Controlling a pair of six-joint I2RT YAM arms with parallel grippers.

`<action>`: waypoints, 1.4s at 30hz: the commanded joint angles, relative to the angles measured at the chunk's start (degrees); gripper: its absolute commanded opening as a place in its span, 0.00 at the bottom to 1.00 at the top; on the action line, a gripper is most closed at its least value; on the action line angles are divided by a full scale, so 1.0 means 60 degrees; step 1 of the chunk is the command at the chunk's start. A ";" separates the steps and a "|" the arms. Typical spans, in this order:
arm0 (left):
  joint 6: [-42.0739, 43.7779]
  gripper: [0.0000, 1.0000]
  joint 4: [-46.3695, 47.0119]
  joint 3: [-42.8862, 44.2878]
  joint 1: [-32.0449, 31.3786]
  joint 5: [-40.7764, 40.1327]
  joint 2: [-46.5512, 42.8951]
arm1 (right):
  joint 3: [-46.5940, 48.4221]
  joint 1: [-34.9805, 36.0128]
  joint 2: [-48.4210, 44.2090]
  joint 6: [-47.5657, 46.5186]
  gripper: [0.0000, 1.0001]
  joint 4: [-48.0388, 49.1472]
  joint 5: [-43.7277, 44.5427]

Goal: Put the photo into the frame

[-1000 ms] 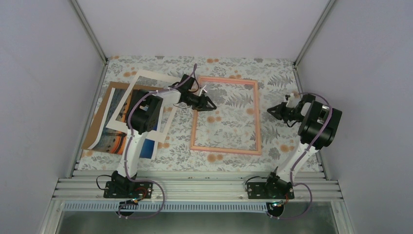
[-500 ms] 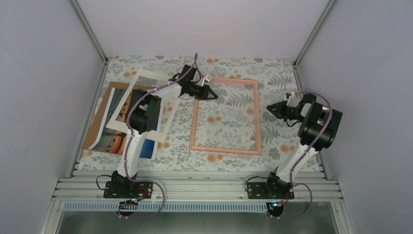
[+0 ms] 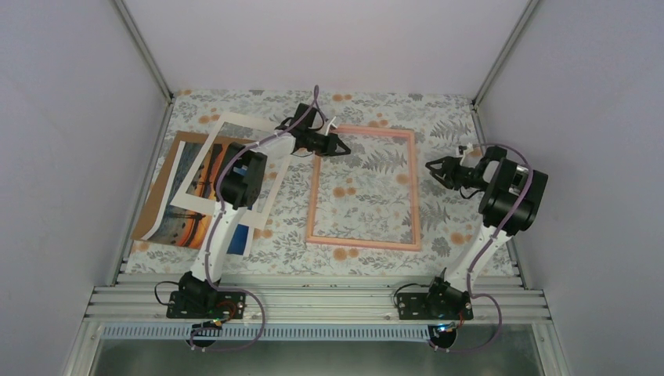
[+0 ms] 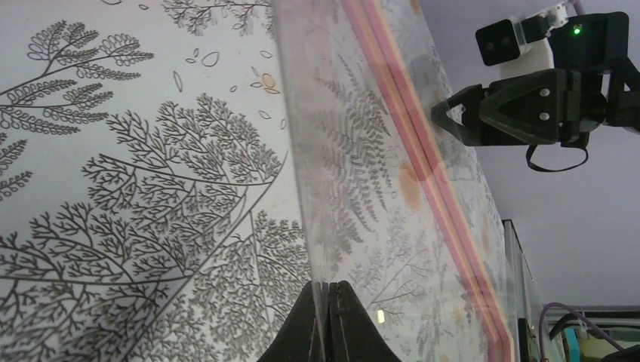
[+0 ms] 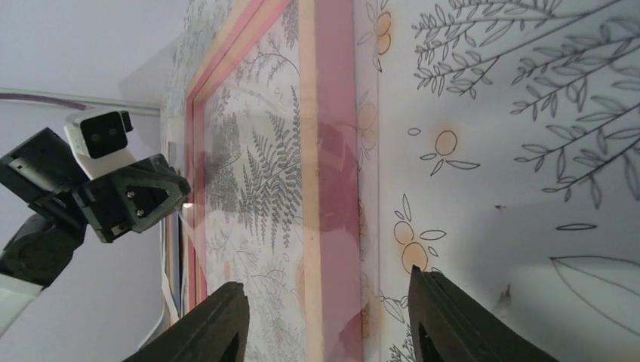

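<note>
Pinching 1 clear pane, L fingers; R fingers spread by 1 frame.

White arms, black joints, purple cables.

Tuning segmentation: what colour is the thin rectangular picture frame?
The thin rectangular frame is pink; best in the top external view.

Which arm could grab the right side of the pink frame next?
The right one. The right gripper is open just beside the right edge of the frame; the left gripper is shut at its far left corner.
</note>
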 commanded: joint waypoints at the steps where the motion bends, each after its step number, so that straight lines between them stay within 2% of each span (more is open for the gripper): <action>1: -0.0067 0.02 0.0263 0.0632 -0.0087 0.0322 0.0231 | 0.0160 0.0166 0.0190 -0.0253 0.59 -0.0331 -0.0254; 3: 0.0026 0.02 0.0143 0.0762 -0.0074 0.0164 0.0355 | 0.0202 0.0151 0.0125 -0.0356 0.63 -0.0482 -0.0028; 7: 0.0190 0.02 0.0015 0.1065 -0.0068 0.0120 0.0598 | 0.0377 0.0153 0.0084 -0.0559 0.61 -0.0751 0.0013; 9: 0.0171 0.02 0.0036 0.1320 -0.0079 0.0128 0.0755 | 0.0453 0.0165 0.0186 -0.0649 0.47 -0.0902 -0.0080; 13: -0.0024 0.04 0.0173 0.1582 -0.0108 0.0499 0.0806 | 0.0528 0.0153 0.0248 -0.0659 0.05 -0.0916 -0.0046; 14: -0.0041 0.05 0.0157 0.1583 -0.0113 0.0581 0.0776 | 0.0529 0.0151 0.0241 -0.0607 0.04 -0.0855 -0.0027; 22: -0.0275 0.36 -0.0294 0.0516 0.0000 0.1251 0.0178 | 0.0298 -0.0048 0.0105 0.0182 0.04 0.0047 0.0452; 24: -0.0222 0.41 -0.0480 0.0148 0.0016 0.1413 0.0011 | 0.0170 -0.0093 0.0064 0.0321 0.04 0.0248 0.0613; 30: 0.0044 0.45 -0.0813 -0.0410 -0.0047 0.1668 -0.0172 | -0.0178 -0.0186 -0.0049 0.0610 0.04 0.0717 0.0926; 34: 0.0099 0.51 -0.0797 -0.0570 -0.0167 0.1711 -0.0268 | -0.0382 -0.0200 -0.0120 0.0667 0.04 0.0821 0.1061; 37: 0.0180 0.52 -0.0634 -0.0899 -0.0253 0.1488 -0.0548 | -0.0500 -0.0240 -0.0170 0.0804 0.04 0.0950 0.1132; 42: -0.0331 0.52 0.0818 -0.2399 -0.0343 0.0632 -0.1479 | -0.0647 -0.0402 -0.0271 0.1163 0.04 0.1263 0.1162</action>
